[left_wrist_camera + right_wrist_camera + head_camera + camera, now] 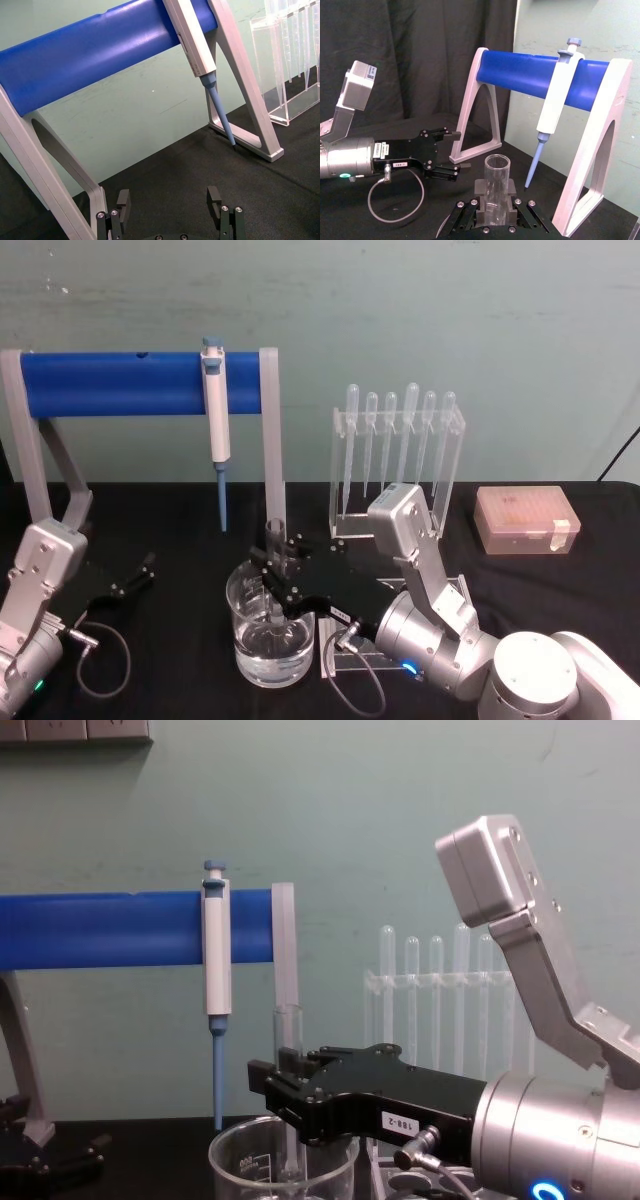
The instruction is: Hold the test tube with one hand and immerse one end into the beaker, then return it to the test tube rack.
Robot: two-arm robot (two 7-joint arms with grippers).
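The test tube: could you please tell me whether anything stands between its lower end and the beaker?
Nothing visible does. The right pincer holds the test tube upright, its lower end inside the open mouth of the beaker. The left pincer lies open, off to the left.

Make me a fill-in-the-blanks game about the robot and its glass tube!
1. The right gripper holds the test tube upright, with its lower end dipped in the ____.
2. The pipettor hangs on a ____ bar.
3. The left gripper rests off to the side with its fingers ____.

Missing words: beaker; blue; open.
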